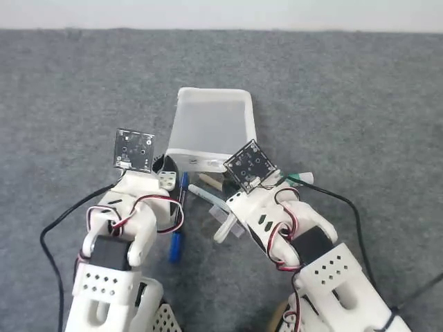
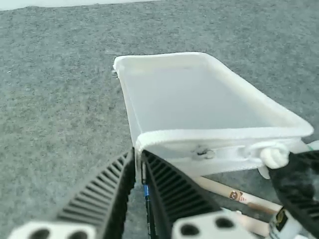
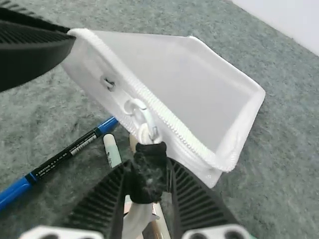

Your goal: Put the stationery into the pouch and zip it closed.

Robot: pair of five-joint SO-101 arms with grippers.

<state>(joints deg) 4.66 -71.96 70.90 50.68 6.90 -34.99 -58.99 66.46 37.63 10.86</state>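
Left gripper [image 2: 138, 155]: its jaws are squeezed tight on the near corner of the pouch [image 2: 199, 99], right where the zip edge ends.
Right gripper [image 3: 149, 168]: its jaws are squeezed on the zip pull [image 3: 144, 130], the little white cord tied to the zip.
Between the two: the zip edge runs from one pair of jaws to the other, so the grippers sit close together.
Pouch: it lies just past both pairs of jaws, with its zip edge facing them and its far end pointing away. I can see nothing inside it.
Stationery: the blue pen [image 3: 55, 162], the white pen [image 3: 112, 152] and the pencil [image 2: 234, 195] lie on the grey mat [image 1: 69, 90], under and just behind the jaws, outside the pouch.
Step in hand: I think it is pulling the zip open, because nothing is in the pouch yet.
How to do it well: the left jaws should hold the corner firm and not move. The right jaws should pull the cord slowly, straight along the zip edge and away from the left jaws, not upward.
What could go wrong: the cord could slip out, or the pouch could fold and make the zip stick.
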